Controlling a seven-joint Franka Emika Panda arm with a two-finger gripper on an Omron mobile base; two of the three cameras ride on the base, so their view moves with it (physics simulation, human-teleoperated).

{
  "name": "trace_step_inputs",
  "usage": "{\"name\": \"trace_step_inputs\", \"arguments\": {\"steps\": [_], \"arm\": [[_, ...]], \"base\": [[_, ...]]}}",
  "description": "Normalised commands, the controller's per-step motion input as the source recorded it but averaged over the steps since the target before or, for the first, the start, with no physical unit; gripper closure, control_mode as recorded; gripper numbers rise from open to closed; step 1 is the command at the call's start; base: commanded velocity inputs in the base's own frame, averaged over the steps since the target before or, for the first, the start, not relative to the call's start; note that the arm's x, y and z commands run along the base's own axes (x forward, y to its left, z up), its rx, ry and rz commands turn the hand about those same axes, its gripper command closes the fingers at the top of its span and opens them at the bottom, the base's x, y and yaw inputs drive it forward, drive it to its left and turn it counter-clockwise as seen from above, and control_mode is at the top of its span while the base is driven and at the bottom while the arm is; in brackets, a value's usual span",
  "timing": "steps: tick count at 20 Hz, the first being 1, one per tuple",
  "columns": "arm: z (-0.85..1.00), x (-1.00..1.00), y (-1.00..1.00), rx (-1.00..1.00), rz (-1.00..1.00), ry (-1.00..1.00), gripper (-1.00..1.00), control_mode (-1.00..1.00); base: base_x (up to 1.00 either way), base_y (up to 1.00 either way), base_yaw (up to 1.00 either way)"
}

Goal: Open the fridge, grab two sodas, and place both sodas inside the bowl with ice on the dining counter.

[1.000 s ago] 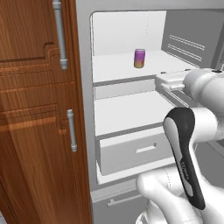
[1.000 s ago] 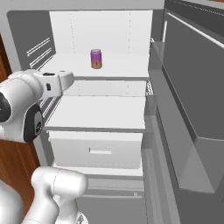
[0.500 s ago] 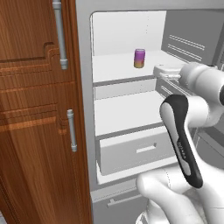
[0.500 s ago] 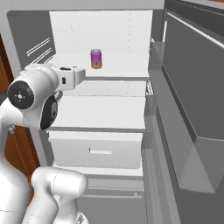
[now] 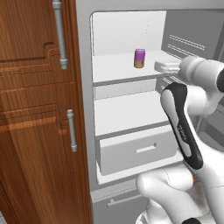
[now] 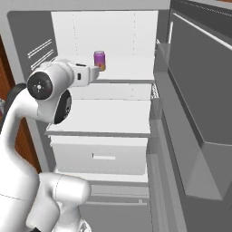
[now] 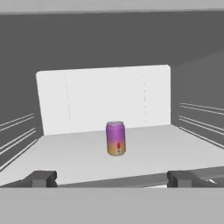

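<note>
Gripper (image 7: pixel 112 178) had advanced to the fridge (image 5: pixel 85 109) top shelf, jaws spread wide and empty, lined up on purple soda (image 7: pixel 116 138); grasp next.

Two base cameras flanking the arm, facing the open fridge (image 5: pixel 131 113), hand camera close, level with its top shelf (image 7: pixel 87 162)

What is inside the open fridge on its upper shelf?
On the upper shelf of the fridge stands one soda can, purple above orange, upright. The shelf below bears nothing visible. What the closed white drawer holds cannot be seen.
</note>
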Motion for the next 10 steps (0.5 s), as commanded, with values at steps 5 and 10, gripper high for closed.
{"name": "trace_step_inputs", "arguments": {"steps": [5,10], "arm": [[0.00,0.45,0.00,0.00,0.00,0.14,-1.00,-1.00],[0.00,0.58,0.00,0.00,0.00,0.12,-1.00,-1.00]], "base": [[0.00,0.00,0.00],[0.00,0.00,0.00]]}}
